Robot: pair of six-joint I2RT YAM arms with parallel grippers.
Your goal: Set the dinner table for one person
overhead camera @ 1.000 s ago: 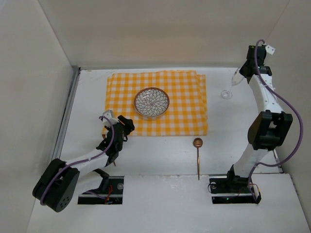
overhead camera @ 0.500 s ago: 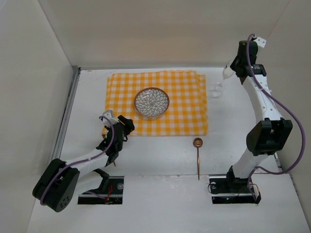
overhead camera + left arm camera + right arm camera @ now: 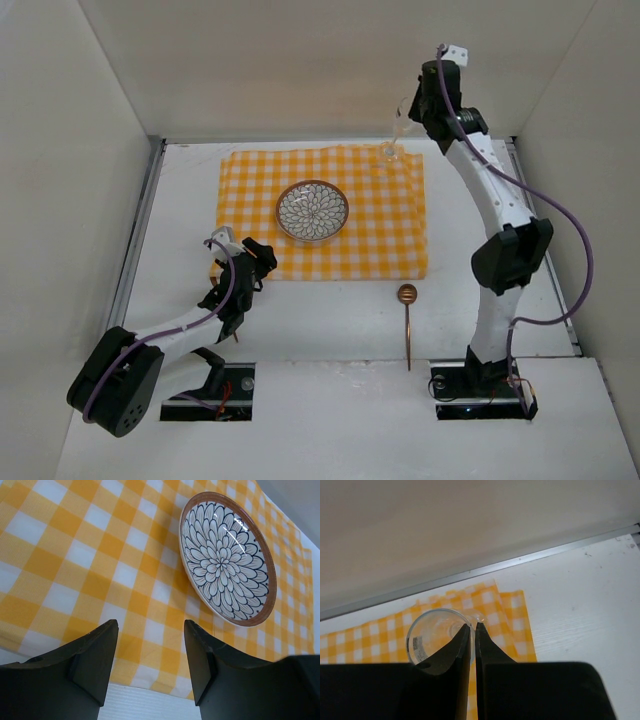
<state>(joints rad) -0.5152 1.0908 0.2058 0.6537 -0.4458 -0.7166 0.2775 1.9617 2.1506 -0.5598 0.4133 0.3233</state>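
Top external | dinner table (image 3: 330, 320): large, flat, plain white | right gripper (image 3: 472, 626) pinches clear drinking glass (image 3: 432, 640) rim | left gripper (image 3: 150, 630) jaws apart

The dinner table (image 3: 330, 310) is a large, flat, plain white surface bordered by white walls (image 3: 80, 150).

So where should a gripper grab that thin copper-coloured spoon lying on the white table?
Probably the slim straight handle, near its middle, coming straight down from above with the jaws closing across it. The copper-coloured spoon lies flat on the white table, bowl end away from the arms; the round bowl looks harder to pinch.
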